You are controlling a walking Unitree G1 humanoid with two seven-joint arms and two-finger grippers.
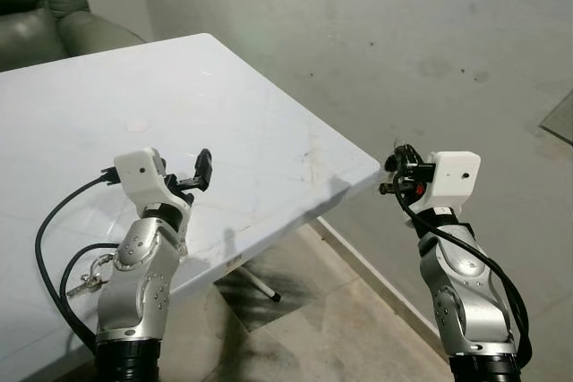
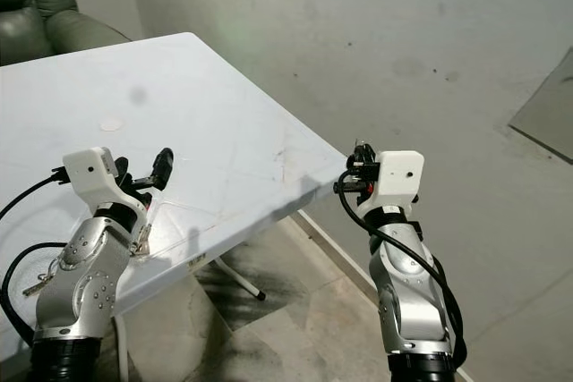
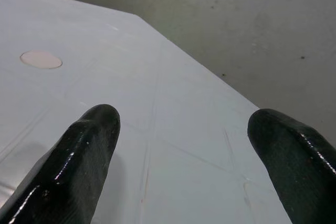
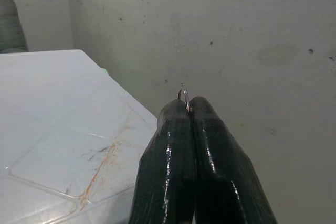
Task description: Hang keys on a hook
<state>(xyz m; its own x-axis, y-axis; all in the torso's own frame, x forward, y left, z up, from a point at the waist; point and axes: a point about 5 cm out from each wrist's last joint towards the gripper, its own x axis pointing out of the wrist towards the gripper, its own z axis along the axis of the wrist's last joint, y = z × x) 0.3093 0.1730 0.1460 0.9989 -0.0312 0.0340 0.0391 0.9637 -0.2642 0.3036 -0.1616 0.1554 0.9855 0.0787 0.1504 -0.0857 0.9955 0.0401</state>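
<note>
Right wrist view: our right gripper (image 4: 188, 109) pinches a metal hook, left gripper (image 3: 184, 145) spread; the hook may slip.

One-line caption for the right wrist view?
Right gripper shut on a metal hook beside the white table.

A table (image 1: 224, 131) fills the left of the scene, its corner pointing right toward a wall (image 1: 403, 42) that runs behind and to the right. An armchair (image 1: 45, 15) stands at the far left beyond the table. Keys (image 1: 88, 282) lie on the table's near edge, beside the left arm.
</note>
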